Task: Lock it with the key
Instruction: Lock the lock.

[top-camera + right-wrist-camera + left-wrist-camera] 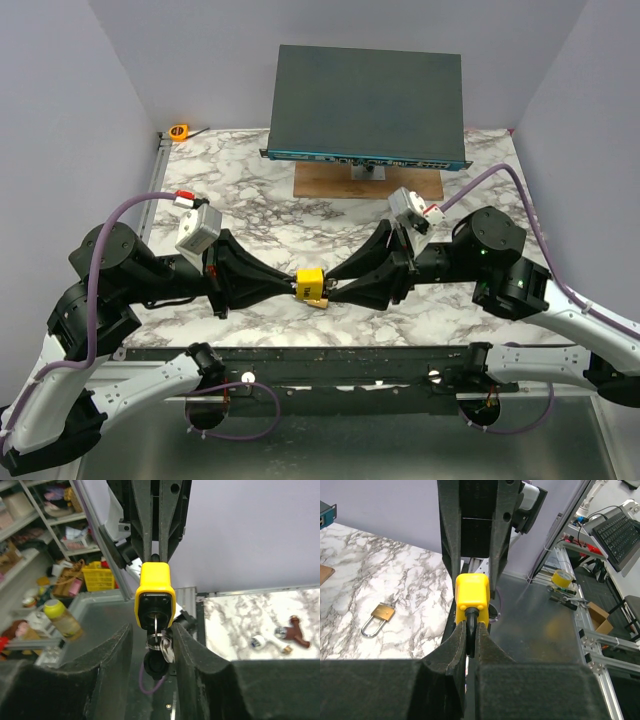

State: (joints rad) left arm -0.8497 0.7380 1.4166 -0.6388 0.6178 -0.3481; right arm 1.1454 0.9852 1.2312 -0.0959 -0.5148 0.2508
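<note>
- Left gripper (469, 645) is clamped on the black shackle (470, 622) of the yellow padlock (471, 594), holding it in mid-air between the arms, keyhole towards the other arm.
- Right gripper (151, 630) is spread, its fingers flanking the inserted key (155, 621) without pinching it, probably lining up a turn.
- The padlock body looks like smooth, rounded plastic; the key and ring (161, 645) are shiny metal.

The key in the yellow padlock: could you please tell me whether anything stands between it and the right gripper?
Nothing visible does. The key sits in the keyhole of the yellow padlock, and the open right gripper straddles it. Only the key's own key ring hangs below.
</note>
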